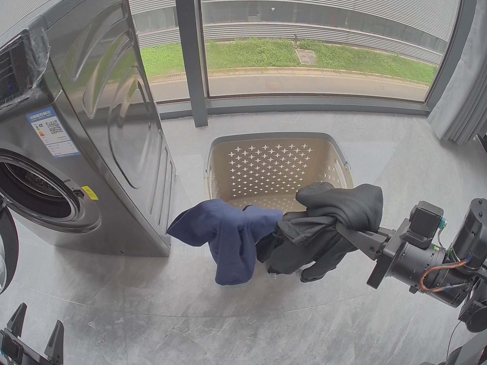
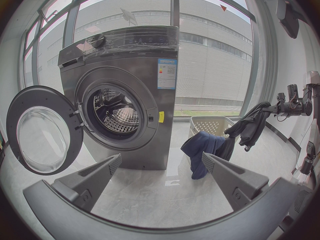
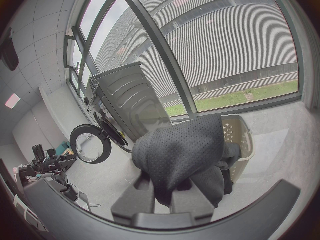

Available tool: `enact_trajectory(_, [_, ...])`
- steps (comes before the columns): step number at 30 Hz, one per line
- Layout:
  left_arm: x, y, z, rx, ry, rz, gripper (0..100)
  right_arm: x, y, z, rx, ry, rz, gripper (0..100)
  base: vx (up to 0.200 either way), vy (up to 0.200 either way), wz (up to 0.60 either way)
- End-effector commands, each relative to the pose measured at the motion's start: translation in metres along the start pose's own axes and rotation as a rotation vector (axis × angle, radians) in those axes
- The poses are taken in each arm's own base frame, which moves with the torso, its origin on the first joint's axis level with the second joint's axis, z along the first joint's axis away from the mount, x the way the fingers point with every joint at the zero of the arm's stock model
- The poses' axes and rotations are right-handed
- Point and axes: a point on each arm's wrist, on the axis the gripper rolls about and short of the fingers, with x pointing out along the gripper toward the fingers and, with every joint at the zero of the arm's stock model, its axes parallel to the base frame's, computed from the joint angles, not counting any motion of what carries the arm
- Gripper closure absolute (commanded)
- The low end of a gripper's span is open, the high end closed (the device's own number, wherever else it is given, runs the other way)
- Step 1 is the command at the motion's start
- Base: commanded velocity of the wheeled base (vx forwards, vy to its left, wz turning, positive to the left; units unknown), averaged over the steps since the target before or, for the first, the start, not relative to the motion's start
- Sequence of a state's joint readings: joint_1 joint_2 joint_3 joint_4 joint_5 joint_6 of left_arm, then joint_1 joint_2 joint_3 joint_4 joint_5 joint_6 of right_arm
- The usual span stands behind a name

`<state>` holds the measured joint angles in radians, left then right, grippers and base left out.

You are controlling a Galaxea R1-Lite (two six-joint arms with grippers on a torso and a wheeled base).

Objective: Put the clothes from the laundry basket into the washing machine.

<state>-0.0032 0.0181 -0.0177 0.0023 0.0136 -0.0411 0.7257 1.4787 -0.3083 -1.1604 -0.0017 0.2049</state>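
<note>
Lower left: left pincer (image 1: 36, 328) spread wide, empty. Centre right: right pincer (image 1: 350, 234) clamped on dark garment (image 1: 329, 211), blue garment (image 1: 228, 239) hanging alongside, over laundry basket (image 1: 269, 168) near rim. Washing machine (image 1: 101, 102) open, left.

Light: bright daylight reaches you through the window (image 1: 314, 36).
Glare: reflections on the washing machine (image 1: 122, 107) (its side panel).
Edges: your wrist views bend, corners dark.

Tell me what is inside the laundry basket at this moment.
The laundry basket shows its bare star-holed back wall and some floor. Its near part is covered by the dark garment in the right end effector and the blue garment.
</note>
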Motion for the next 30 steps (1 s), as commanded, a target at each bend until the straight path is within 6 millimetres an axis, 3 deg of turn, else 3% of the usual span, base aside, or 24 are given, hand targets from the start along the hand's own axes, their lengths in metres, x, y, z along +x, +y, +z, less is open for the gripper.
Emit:
enact_trajectory(1, [0.0003,0.0002,-0.0044,0.000,0.005,0.001,0,0.0003,0.0014,-0.0013,0.001,0.006,0.010,100,0.000,0.200,0.00])
enact_trajectory(20, [0.0003,0.0002,-0.0044,0.000,0.005,0.001,0,0.0014,0.0063,0.0008,0.001,-0.020,0.053,100,0.000,0.200,0.00])
enact_trajectory(26, [0.0003,0.0002,-0.0044,0.000,0.005,0.001,0,0.0030,0.0060,-0.0011,0.000,-0.011,0.051,100,0.000,0.000,0.00])
enact_trajectory(30, [0.0003,0.0002,-0.0044,0.000,0.005,0.001,0,0.0038,0.0045,-0.0018,0.000,-0.008,0.042,100,-0.200,0.000,0.00])
